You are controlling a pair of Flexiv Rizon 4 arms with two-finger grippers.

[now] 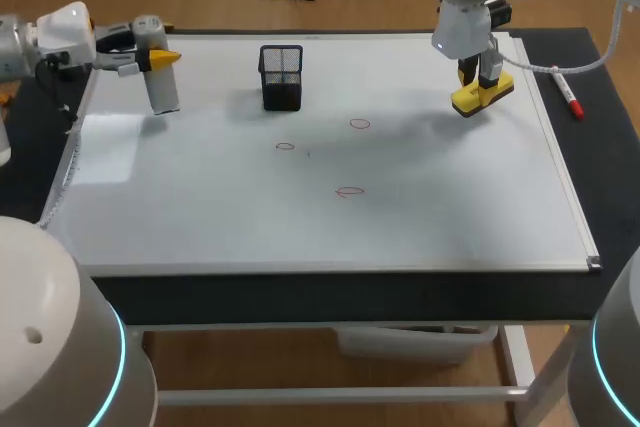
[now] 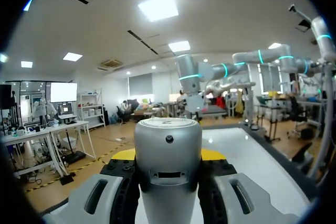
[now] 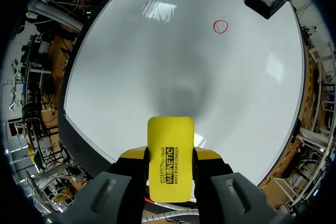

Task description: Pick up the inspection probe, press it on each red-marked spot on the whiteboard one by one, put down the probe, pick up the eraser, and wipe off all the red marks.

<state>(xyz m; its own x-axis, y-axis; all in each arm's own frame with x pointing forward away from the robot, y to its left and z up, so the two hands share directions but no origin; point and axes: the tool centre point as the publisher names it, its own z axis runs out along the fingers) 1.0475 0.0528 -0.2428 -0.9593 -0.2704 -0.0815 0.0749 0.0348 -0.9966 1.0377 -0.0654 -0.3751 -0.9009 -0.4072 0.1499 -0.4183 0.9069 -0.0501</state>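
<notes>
My left gripper [image 1: 160, 59] is shut on the grey cylindrical probe [image 1: 164, 93], which it holds at the whiteboard's [image 1: 450, 207] far left corner. In the left wrist view the probe [image 2: 168, 166] fills the space between the yellow-tipped fingers [image 2: 124, 155]. My right gripper [image 1: 481, 77] is shut on the yellow eraser [image 1: 482, 96] over the board's far right part. The eraser [image 3: 169, 158] sits between that gripper's fingers [image 3: 132, 155]. Three red marks [image 1: 360, 124] [image 1: 285, 146] [image 1: 349, 191] lie near the board's middle, left of the eraser. Left of the eraser is the nearest mark [image 3: 221, 26].
A black mesh pen cup [image 1: 281, 77] stands on the far middle of the board, between the two grippers. A red marker [image 1: 567, 90] lies on the black table just right of the board's edge.
</notes>
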